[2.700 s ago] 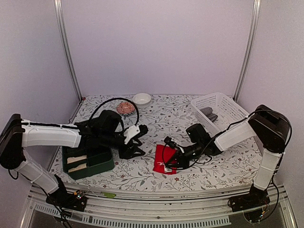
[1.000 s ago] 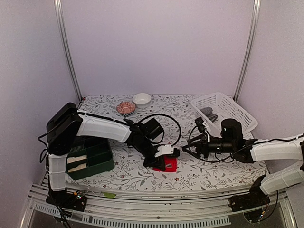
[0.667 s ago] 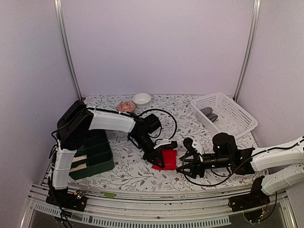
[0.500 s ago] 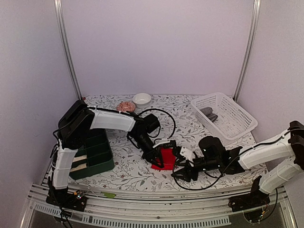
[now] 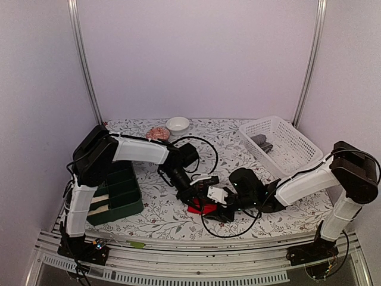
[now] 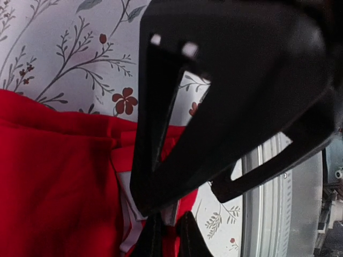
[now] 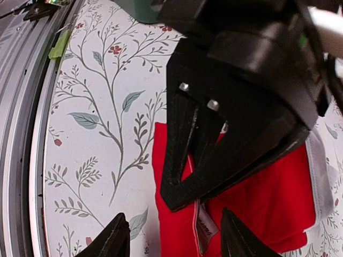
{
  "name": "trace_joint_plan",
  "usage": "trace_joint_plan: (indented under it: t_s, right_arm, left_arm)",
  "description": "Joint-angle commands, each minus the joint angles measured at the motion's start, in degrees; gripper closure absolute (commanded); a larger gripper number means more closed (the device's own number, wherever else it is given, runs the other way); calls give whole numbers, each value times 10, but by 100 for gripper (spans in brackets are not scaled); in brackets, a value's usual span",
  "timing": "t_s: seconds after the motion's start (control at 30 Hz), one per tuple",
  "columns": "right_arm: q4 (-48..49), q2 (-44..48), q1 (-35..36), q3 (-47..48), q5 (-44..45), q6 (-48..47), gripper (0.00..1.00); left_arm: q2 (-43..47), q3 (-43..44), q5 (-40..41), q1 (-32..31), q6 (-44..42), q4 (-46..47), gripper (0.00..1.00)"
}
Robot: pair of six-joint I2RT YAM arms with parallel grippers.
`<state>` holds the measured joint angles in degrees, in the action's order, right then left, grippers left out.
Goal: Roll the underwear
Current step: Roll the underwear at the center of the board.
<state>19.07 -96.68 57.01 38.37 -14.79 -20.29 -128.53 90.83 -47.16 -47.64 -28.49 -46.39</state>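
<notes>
The red underwear lies on the flowered tablecloth near the front middle, partly folded, with a white label at its edge. My left gripper is shut on a fold of this red cloth. My right gripper is open just beside it, its fingertips straddling the cloth's near edge and label. In the top view the left gripper and the right gripper meet over the garment and hide most of it.
A green bin holding cream rolls stands front left. A white basket with grey pieces sits back right. A white bowl and a pink item are at the back. The metal rail runs along the table's front edge.
The right arm has swung in from the right and down to the red underwear, its jaws narrowing. The left gripper has kept its pinch and shifted slightly left.
</notes>
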Motion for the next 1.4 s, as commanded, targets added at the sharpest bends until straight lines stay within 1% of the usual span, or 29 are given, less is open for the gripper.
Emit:
trace_joint_plan:
  t_s: [0.0,0.07,0.1,0.13,0.2,0.23,0.27,0.3,0.37,0.43,0.47,0.53,0.6,0.73,0.77,0.8,0.83,0.87,0.93,1.0,1.03,1.1,1.17,1.2,1.27,1.37]
  right_arm:
    - [9,-39,3,17,-30,-21,46]
    - [10,-50,3,19,-31,-20,51]
    - [10,-54,3,20,-32,-19,55]
    - [10,-56,3,20,-32,-19,61]
    - [10,-55,3,20,-33,-19,81]
    - [10,-52,2,20,-33,-18,89]
    - [10,-49,2,19,-37,-16,95]
    - [10,-46,3,18,-43,-14,100]
    - [10,-46,1,17,-60,-10,100]
    - [8,-50,-4,17,-88,2,100]
    - [8,-52,-10,18,-103,12,100]
    - [9,-56,-23,20,-133,40,100]
    - [6,-62,-40,26,-165,68,100]
    - [-3,-81,-66,42,-226,115,100]
    - [-9,-86,-71,47,-242,127,100]
    - [-18,-95,-77,55,-258,134,100]
    - [-31,-104,-81,66,-271,140,100]
    - [-53,-118,-85,82,-282,146,100]
    - [-110,-149,-92,122,-301,153,100]
    - [-154,-181,-101,155,-332,162,100]
    - [-165,-195,-104,165,-346,169,100]
    - [-179,-216,-112,181,-373,188,100]
    - [-190,-232,-117,194,-389,199,100]
    - [-189,-237,-119,195,-396,200,100]
    - [-184,-244,-123,193,-407,203,100]
    - [-176,-257,-130,191,-424,227,100]
  left_arm:
    - [-15,-23,47,9,18,-47,100]
    - [-8,-31,51,9,19,-44,99]
    - [-5,-35,53,9,21,-41,99]
    - [-1,-39,54,10,21,-39,99]
    - [7,-45,64,10,24,-31,96]
    - [13,-49,70,10,27,-26,94]
    - [19,-55,74,10,30,-21,92]
    - [27,-60,79,12,36,-13,87]
    - [47,-71,91,17,49,7,76]
    - [78,-84,108,24,65,36,56]
    - [98,-93,117,29,75,54,50]
    - [144,-112,136,40,95,94,41]
    - [205,-132,165,52,118,136,35]
    - [314,-168,242,66,137,218,30]
    - [343,-179,274,67,140,241,24]
    - [377,-198,294,68,143,282,8]
    - [407,-218,313,68,144,320,5]
    - [451,-240,323,68,142,357,4]
    - [505,-299,328,68,147,437,4]
    - [542,-365,333,67,179,508,4]
    - [552,-389,317,67,189,526,4]
    - [552,-411,256,66,172,504,4]
    - [547,-437,226,64,168,475,4]
    - [553,-463,223,59,166,481,4]
    - [577,-529,243,35,148,517,4]
    - [598,-589,321,-29,105,547,4]
